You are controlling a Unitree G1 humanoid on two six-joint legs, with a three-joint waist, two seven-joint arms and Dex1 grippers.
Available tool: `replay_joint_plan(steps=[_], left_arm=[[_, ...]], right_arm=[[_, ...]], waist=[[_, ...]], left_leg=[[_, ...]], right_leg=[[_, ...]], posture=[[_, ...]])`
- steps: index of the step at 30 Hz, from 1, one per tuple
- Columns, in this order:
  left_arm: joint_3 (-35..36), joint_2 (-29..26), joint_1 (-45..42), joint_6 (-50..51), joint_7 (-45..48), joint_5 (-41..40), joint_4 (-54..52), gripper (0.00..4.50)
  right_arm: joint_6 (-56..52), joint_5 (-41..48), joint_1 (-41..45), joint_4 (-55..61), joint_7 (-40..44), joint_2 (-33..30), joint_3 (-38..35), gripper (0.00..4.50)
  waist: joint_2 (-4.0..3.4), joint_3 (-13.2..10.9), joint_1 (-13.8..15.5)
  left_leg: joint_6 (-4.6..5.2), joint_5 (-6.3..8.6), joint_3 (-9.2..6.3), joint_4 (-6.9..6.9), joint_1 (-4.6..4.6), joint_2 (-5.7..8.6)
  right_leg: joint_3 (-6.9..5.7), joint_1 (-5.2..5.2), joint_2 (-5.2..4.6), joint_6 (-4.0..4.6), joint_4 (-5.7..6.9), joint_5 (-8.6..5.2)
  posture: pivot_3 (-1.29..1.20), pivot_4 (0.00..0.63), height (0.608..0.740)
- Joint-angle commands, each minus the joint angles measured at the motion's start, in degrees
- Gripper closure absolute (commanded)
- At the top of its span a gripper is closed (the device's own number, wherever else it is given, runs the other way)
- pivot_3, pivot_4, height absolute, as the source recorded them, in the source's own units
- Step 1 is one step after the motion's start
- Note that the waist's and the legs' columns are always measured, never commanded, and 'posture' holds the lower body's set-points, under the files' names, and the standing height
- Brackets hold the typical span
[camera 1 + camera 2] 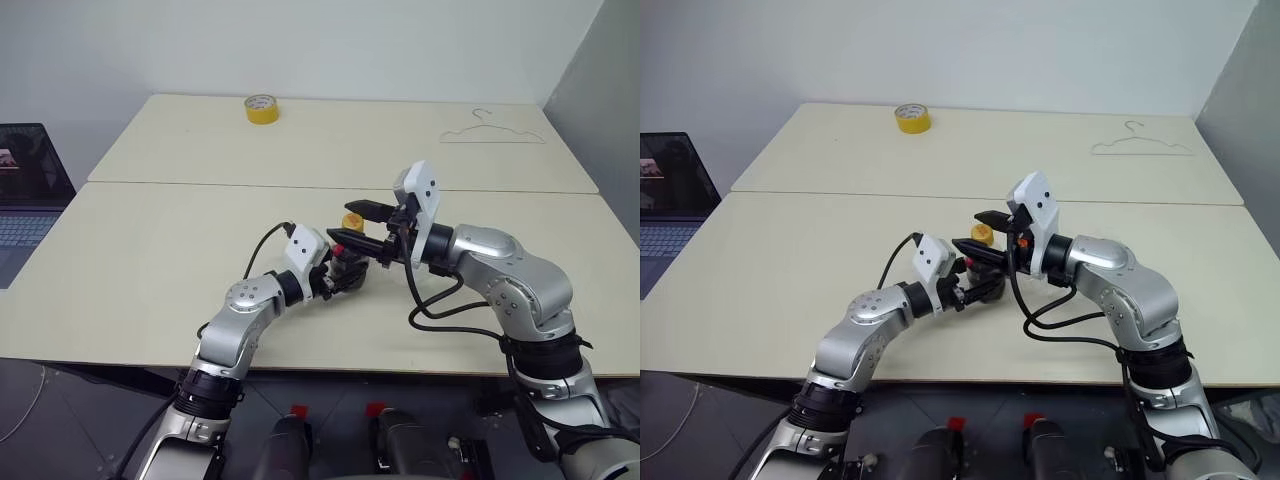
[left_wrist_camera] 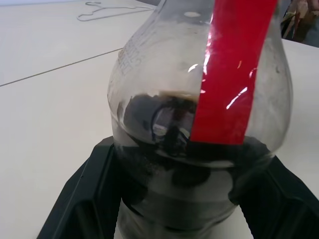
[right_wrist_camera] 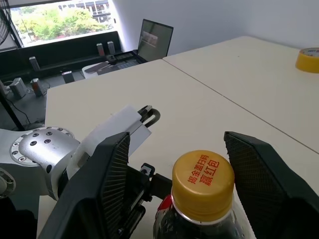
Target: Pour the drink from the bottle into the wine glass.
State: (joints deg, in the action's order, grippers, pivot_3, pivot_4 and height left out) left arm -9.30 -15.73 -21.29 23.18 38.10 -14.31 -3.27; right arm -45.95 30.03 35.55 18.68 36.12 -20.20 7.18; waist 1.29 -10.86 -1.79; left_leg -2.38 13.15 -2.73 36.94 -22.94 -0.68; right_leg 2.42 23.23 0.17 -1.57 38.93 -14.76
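Right wrist view has the right gripper (image 3: 177,184) with its fingers spread to either side of the bottle's yellow cap (image 3: 203,178), apart from it on both sides. The bottle (image 2: 199,124) stands upright near the middle of the near table (image 1: 150,260), pinched around its lower body by the left gripper (image 1: 345,278); the dark drink (image 2: 164,124) fills only the lower part.

The cap is still on, so I judge unscrewing to be the step in hand. If the right fingers close off-centre they may slip on the cap, or the twist may turn the whole bottle in the left gripper's hold and tip it.

I cannot find the wine glass anywhere, so pouring has no target in sight. A yellow tape roll (image 1: 261,108) and a wire hanger (image 1: 492,130) lie well beyond the bottle on the far table; a laptop (image 1: 25,190) sits well off to its left. Nothing crowds the bottle.
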Motion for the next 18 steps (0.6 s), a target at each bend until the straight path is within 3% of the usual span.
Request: replay_joint_plan(steps=[1, 6, 12, 18], left_arm=[[-0.2, -0.1, -0.3, -0.2, -1.0, 1.2, 0.8, 1.45], [-0.3, -0.2, 0.0, -0.3, -1.1, 1.3, 0.7, 1.45], [-0.4, -0.3, 0.1, -0.3, -1.0, 1.4, 0.6, 1.45], [-0.8, -0.1, 0.4, -0.1, -0.9, 1.3, 0.2, 1.45]], right_arm=[[0.5, -0.5, 1.4, 0.4, 0.1, -0.1, 0.7, 1.24], [1.1, -1.2, 1.6, -0.4, 0.6, -0.3, 0.5, 1.24], [1.9, -1.9, 2.0, -1.4, 0.3, 0.5, 0.4, 3.15], [3.3, -1.9, 2.7, -2.8, 2.5, -0.6, 0.2, 3.21]], waist=[[0.00, 0.0, 0.0], [0.00, 0.0, 0.0], [0.00, 0.0, 0.0], [0.00, 0.0, 0.0]], left_leg=[[0.00, 0.00, 0.00, 0.00, 0.00, 0.00], [0.00, 0.00, 0.00, 0.00, 0.00, 0.00], [0.00, 0.00, 0.01, -0.01, -0.01, 0.00], [0.00, 0.00, 0.00, -0.02, 0.00, 0.00]], right_leg=[[0.00, 0.00, 0.00, 0.00, 0.00, 0.00], [0.00, 0.00, 0.00, 0.00, 0.00, 0.00], [0.00, 0.00, 0.00, 0.00, -0.03, 0.00], [0.00, 0.00, 0.00, 0.00, -0.04, -0.01]], posture=[[0.00, 0.150, 0.740], [0.00, 0.150, 0.740], [0.00, 0.150, 0.740], [0.00, 0.150, 0.740]])
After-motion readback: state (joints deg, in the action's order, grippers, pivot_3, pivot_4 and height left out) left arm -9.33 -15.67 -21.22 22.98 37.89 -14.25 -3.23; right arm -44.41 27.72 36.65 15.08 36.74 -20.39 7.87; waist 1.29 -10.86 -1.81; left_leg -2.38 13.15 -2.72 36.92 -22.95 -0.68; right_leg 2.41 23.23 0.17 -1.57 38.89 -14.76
